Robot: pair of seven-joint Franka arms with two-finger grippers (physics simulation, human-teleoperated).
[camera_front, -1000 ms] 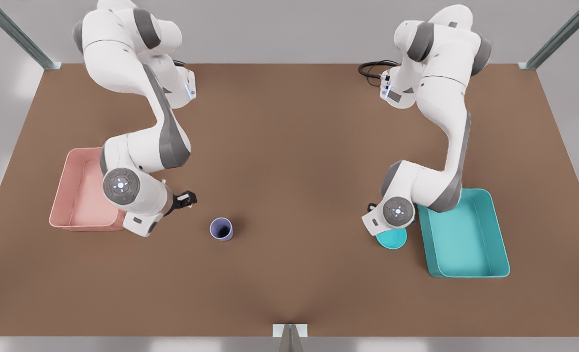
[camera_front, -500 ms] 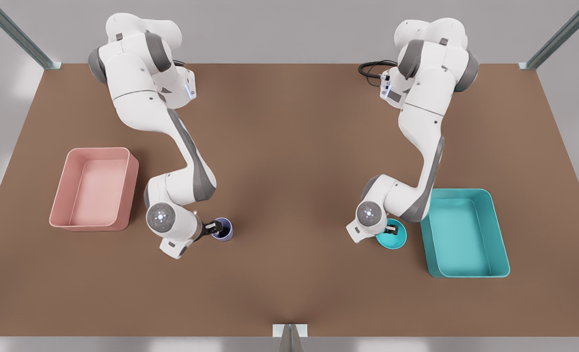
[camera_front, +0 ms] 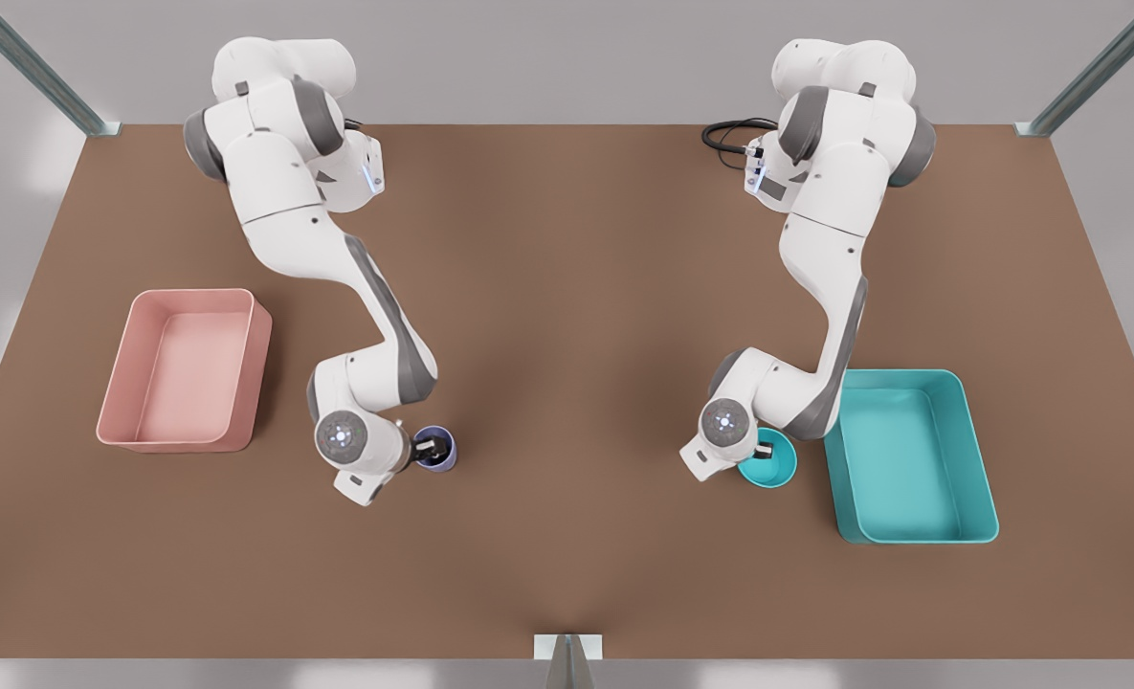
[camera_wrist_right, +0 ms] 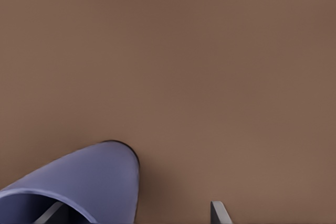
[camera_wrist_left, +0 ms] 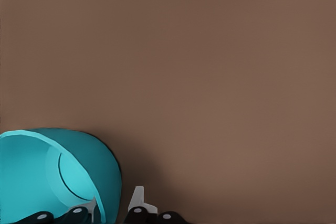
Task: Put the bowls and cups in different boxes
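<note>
Both pincers half-hidden: left pincer (camera_front: 766,450) straddles bowl (camera_front: 779,466) rim, right pincer (camera_front: 430,448) cup (camera_front: 442,450) rim.

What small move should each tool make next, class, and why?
Probably close. The left tool straddles the teal bowl's rim, one finger outside the wall. The right tool likewise straddles the purple cup's rim. Both look open, and both items stand on the table.

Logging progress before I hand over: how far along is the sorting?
Done: nothing; the pink box and teal box hold nothing. In hand: the left gripper straddles the bowl rim, and the right gripper straddles the cup wall; both are open and nothing is lifted. Left: closing, lifting, and placing each in a separate box.
</note>
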